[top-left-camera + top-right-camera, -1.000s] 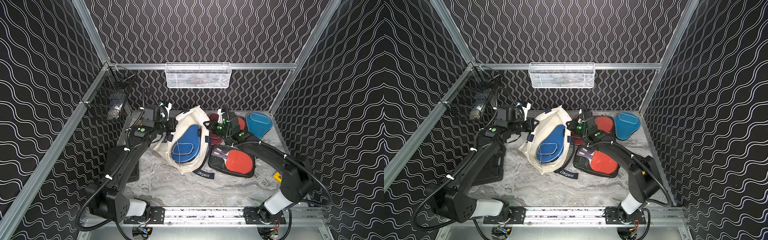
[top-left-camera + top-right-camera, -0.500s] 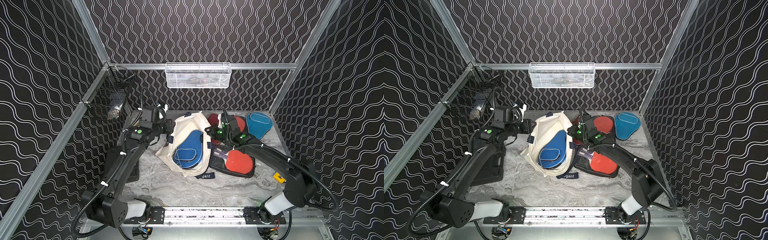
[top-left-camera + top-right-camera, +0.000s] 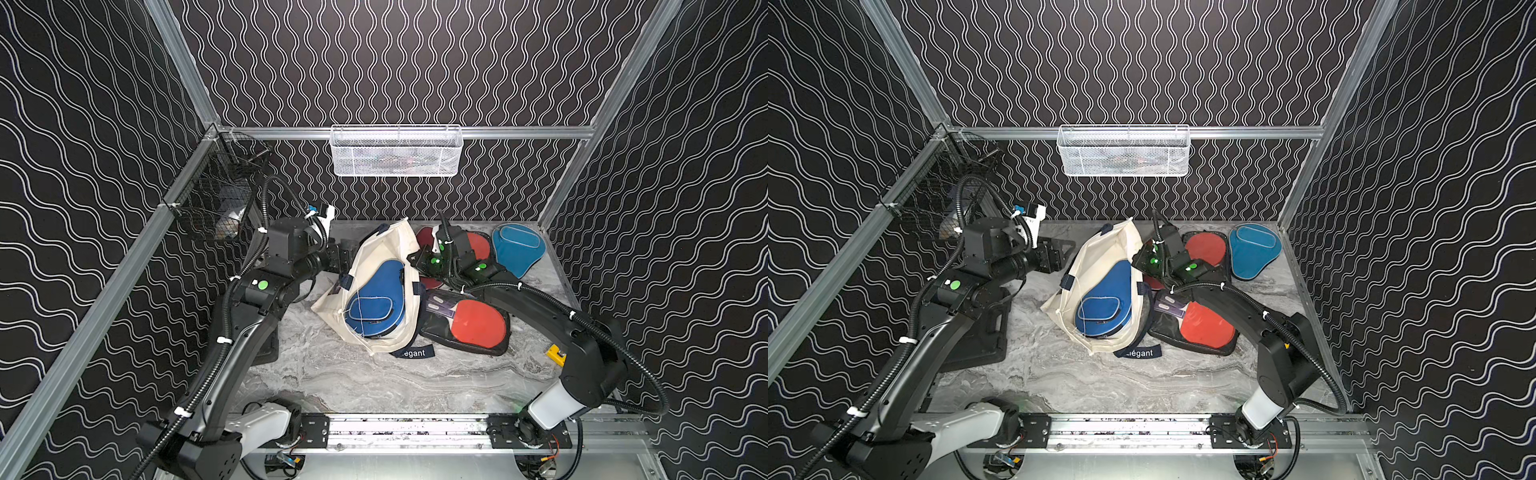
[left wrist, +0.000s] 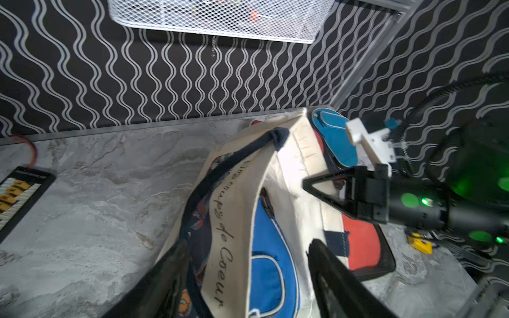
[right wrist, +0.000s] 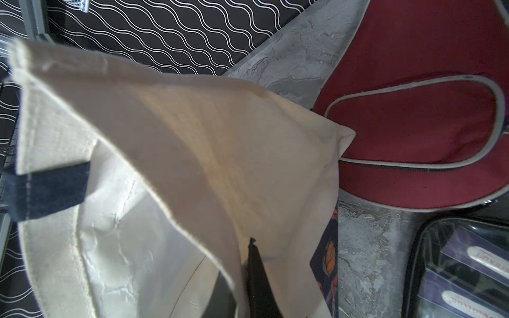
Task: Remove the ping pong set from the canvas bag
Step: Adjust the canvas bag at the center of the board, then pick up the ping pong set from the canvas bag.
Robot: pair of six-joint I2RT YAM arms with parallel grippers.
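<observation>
Blue paddle cover (image 3: 376,299) lies inside the open canvas bag (image 3: 384,249).

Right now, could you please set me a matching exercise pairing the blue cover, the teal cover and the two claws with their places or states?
Column one:
1. blue cover
2. teal cover
3. left claw
4. right claw

Column two:
A. shut on the rim of the bag
B. on the table, near its far right corner
C. open, holding nothing
D. in the bag's mouth

Pairs: 1-D; 2-B; 3-C; 4-A
</observation>
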